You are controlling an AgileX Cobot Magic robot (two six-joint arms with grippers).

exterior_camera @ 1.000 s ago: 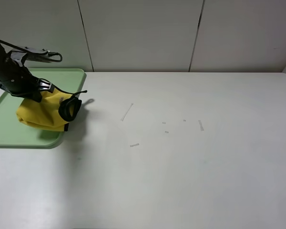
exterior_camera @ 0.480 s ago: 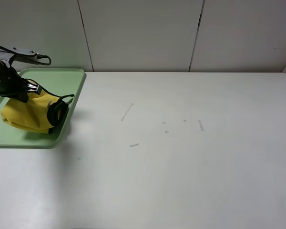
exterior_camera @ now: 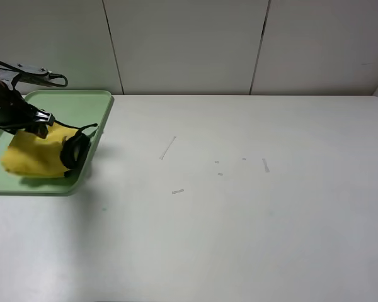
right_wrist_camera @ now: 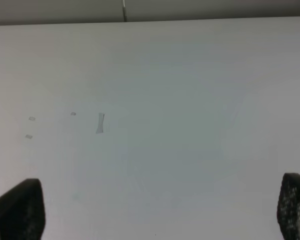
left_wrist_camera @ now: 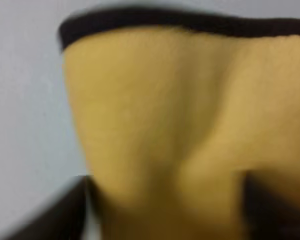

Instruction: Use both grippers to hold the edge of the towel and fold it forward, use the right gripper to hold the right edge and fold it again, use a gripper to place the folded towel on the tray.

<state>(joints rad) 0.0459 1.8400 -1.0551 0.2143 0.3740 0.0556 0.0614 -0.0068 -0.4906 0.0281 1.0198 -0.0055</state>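
Towel lies bunched on the tray, left hand opening at its top; right hand spread wide above the counter.

- We see the towel as soft yellow plush cloth, matt and slightly fuzzy; up close in the left wrist view its nap looks blurred and velvety.
- We read the edge of the towel as a darker, denser black fabric binding.
- The tray looks to us like smooth pale green plastic with a dull sheen.
- The table appears as a smooth, matt white surface with a few small pale scuffs.
- The left gripper looks matt black; its material we cannot tell.
- The right gripper's fingertips show a fine, dotted black texture.
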